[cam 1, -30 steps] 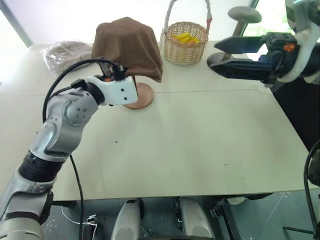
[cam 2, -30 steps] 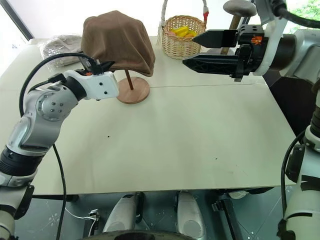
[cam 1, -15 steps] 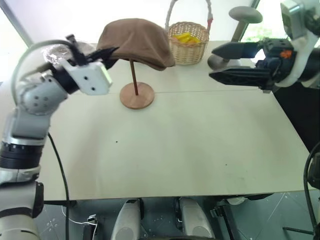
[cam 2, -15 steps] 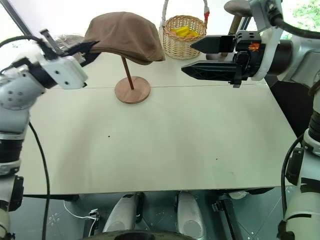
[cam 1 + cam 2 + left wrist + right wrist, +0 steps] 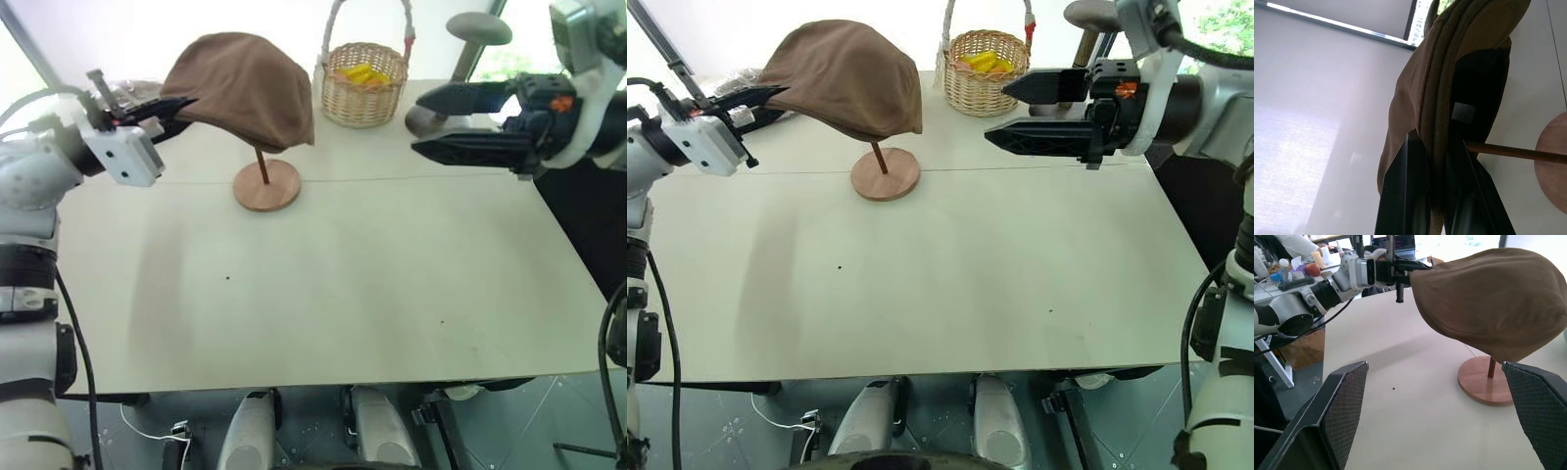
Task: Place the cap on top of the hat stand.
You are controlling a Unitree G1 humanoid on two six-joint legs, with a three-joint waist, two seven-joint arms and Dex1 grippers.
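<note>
The brown cap (image 5: 245, 83) hangs tilted over the hat stand, whose thin rod (image 5: 260, 163) and round wooden base (image 5: 266, 186) show beneath it. The stand's top disc is hidden under the cap. My left gripper (image 5: 171, 106) is shut on the cap's left edge, and the left wrist view shows the black fingers (image 5: 1410, 186) pinching the folded brim (image 5: 1437, 122) with the rod (image 5: 1508, 152) running into the cap's underside. My right gripper (image 5: 419, 124) is open in the air to the right of the cap and touches nothing. It looks across at the cap (image 5: 1493, 298) and the base (image 5: 1484, 382).
A wicker basket (image 5: 364, 83) with yellow items stands behind the cap on the right. A grey stand with a domed top (image 5: 478, 29) is at the back right. A clear bag (image 5: 737, 80) lies at the back left. The pale table (image 5: 343, 284) reaches toward me.
My left gripper has swung left and upward with the cap's edge in it. The cap has been drawn leftward and now sits more tilted over the stand. The right arm has kept still.
</note>
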